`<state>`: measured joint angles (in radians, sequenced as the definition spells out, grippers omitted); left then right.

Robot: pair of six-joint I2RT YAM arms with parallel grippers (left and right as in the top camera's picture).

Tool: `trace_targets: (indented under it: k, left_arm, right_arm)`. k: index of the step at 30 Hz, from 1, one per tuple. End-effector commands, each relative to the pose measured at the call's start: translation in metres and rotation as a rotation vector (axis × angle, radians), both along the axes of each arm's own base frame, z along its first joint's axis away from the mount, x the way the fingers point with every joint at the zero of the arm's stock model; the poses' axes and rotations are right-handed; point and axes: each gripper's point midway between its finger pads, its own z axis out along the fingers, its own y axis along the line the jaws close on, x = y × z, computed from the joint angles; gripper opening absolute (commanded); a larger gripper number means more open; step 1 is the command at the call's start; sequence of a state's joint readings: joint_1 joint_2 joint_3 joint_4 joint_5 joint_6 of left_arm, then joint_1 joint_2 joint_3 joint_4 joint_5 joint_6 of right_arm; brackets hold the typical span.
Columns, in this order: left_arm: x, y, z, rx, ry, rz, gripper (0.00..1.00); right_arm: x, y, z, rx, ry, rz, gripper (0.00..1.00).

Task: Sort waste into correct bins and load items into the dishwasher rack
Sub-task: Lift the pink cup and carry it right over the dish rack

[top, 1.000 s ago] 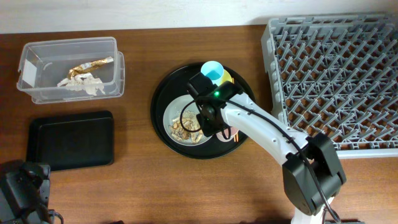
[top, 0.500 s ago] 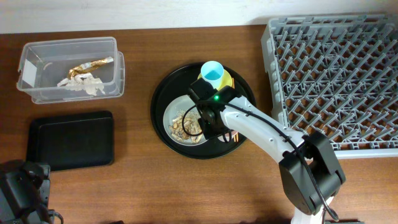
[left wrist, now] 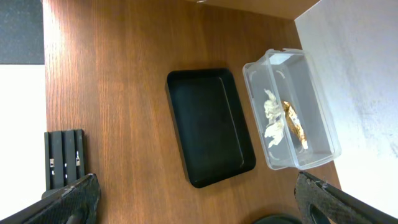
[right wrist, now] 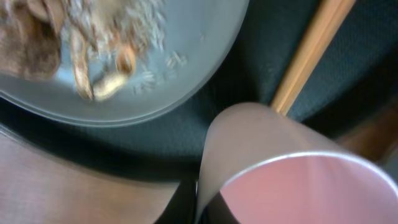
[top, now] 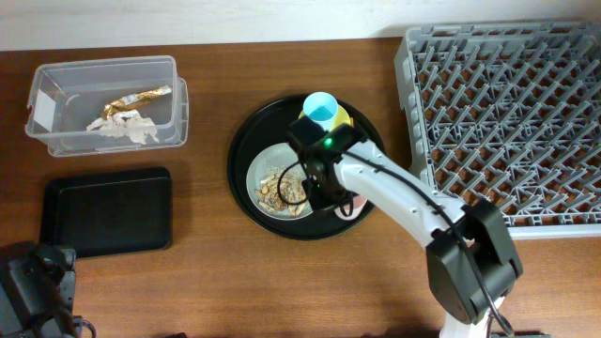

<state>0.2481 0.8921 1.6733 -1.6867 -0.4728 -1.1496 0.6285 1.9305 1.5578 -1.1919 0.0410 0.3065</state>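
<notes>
the right gripper (top: 324, 192) hangs low over the near right part of the round black tray (top: 242, 150). its jaws are drawn fully together, and in the wrist view they appear pinched on the thin wall of the pink cup (right wrist: 292, 180), though the fingers are mostly hidden there. the cup sits directly at the fingertips, mouth toward the wrist camera; i cannot tell whether it is upright or slightly tipped. just to the gripper's left is the pale grey plate (top: 258, 174), with the food scraps (top: 282, 188) heaped on it. on the tray's far side the light-blue cup (top: 320, 108) sits in the yellow bowl (top: 344, 118). what the coming move turns on is the dishwasher rack (top: 507, 113): it fills the table's far right corner, to the right of the cup and farther back. a lift and a sweep toward the right edge looks like what is needed, and the right arm is plainly the nearer one. the left gripper (left wrist: 199, 205) is at the near left corner, jaws spread wide on nothing. it looks across the shallow black tray (left wrist: 211, 124) toward the clear tub (left wrist: 292, 112), which holds paper and a wrapper.
</notes>
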Motion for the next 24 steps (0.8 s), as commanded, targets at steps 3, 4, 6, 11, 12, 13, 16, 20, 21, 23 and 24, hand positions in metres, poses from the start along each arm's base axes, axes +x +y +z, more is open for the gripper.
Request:
trace_targets:
  k: [3,4,6,11,12,13,16,20,21,23,24]
  left_arm:
    - [-0.002,0.003,0.0,0.008,-0.001,0.023,0.99]
    - [-0.002,0.003,0.0,0.008,-0.001,0.023,0.99]
    - [-0.002,0.003,0.0,0.008,-0.001,0.023,0.99]
    - [-0.002,0.003,0.0,0.008,-0.001,0.023,0.99]
    - [-0.002,0.003,0.0,0.008,-0.001,0.023,0.99]
    - [-0.002,0.003,0.0,0.008,-0.001,0.023,0.99]
    - [-0.002,0.003,0.0,0.008,-0.001,0.023,0.99]
    - [-0.002,0.003,0.0,0.008,-0.001,0.023,0.99]
    - [-0.002,0.003,0.0,0.008,-0.001,0.023,0.99]
    - [-0.002,0.003,0.0,0.008,-0.001,0.023,0.99]
    - [-0.002,0.003,0.0,0.008,-0.001,0.023,0.99]
  right_arm:
    - [0.028,-0.02,0.116,0.135,-0.125,-0.062,0.04]
    - [0.031,-0.024,0.144,0.198,-0.15,-0.041,0.04]
    - [0.038,-0.035,0.193,0.311,-0.214,-0.002,0.04]
    - [0.068,-0.122,0.268,0.375,-0.44,-0.094,0.04]
    - [0.072,-0.137,0.271,0.375,-0.458,-0.115,0.04]
    - [0.077,-0.16,0.273,0.398,-0.474,-0.159,0.04]
    - [0.093,-0.207,0.274,0.58,-0.491,-0.247,0.04]
    - [0.126,-0.258,0.264,0.854,-0.546,-0.298,0.04]
    - [0.133,-0.267,0.259,0.884,-0.552,-0.31,0.04]
    - [0.151,-0.291,0.243,0.952,-0.566,-0.335,0.04]
    - [0.158,-0.298,0.238,0.987,-0.572,-0.338,0.04]
